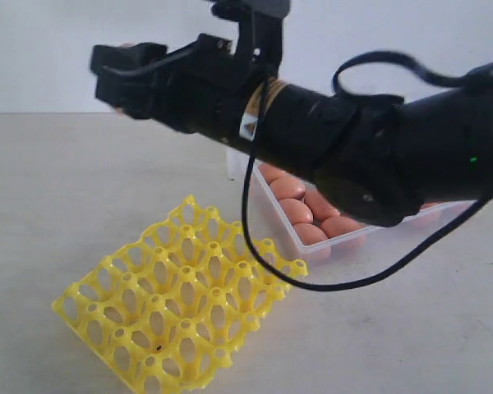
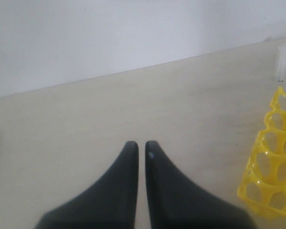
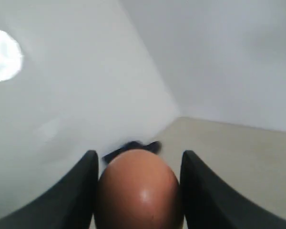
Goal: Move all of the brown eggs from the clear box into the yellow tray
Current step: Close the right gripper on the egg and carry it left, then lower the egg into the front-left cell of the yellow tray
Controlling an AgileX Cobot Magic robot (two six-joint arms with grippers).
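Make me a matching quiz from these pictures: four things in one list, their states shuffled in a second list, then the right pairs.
Things:
1. right gripper
2. left gripper
3. yellow tray
4. clear box

States:
A. every visible cup empty
B. holds several brown eggs
C. shut, holding nothing
D. clamped on one brown egg

Pairs: 1-D, 2-C, 3-A, 4-B.
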